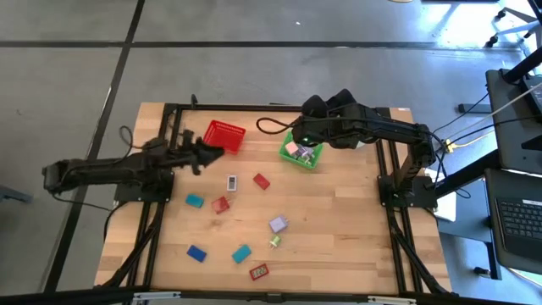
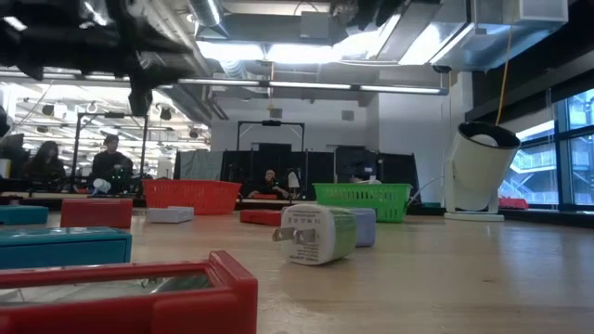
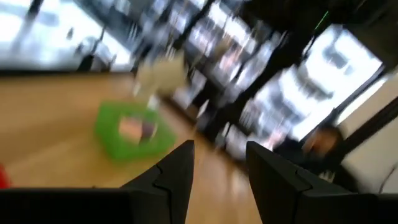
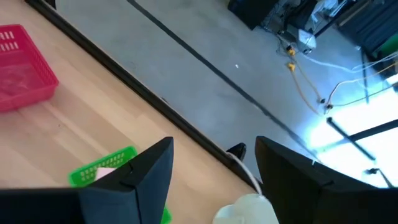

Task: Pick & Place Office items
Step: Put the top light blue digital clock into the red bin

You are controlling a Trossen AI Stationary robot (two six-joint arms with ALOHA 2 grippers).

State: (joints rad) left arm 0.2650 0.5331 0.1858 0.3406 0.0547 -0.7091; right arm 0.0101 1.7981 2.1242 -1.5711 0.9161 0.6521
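On the pale wooden table, the office items lie scattered over its middle and near part: a white block, a red block, a teal block, a second red piece, a lavender block, a small greenish-white plug-like piece, a blue block, another teal block and a red-framed piece. A few more, pinkish and pale, sit inside the green mesh basket at the far side. The red mesh basket stands to its left, well apart from it.

The left gripper hangs just beside the red basket, its fingers holding nothing; the gap in the blurred wrist view looks wider than a shut pair would give, and they are partly open. The right gripper hovers over the green basket's far edge, fingers apart with nothing between them.

In the low view the red-framed piece and the plug-like piece fill the foreground and block much of the table. A white cylindrical object stands at the right. People sit in the room behind, too small to make out.
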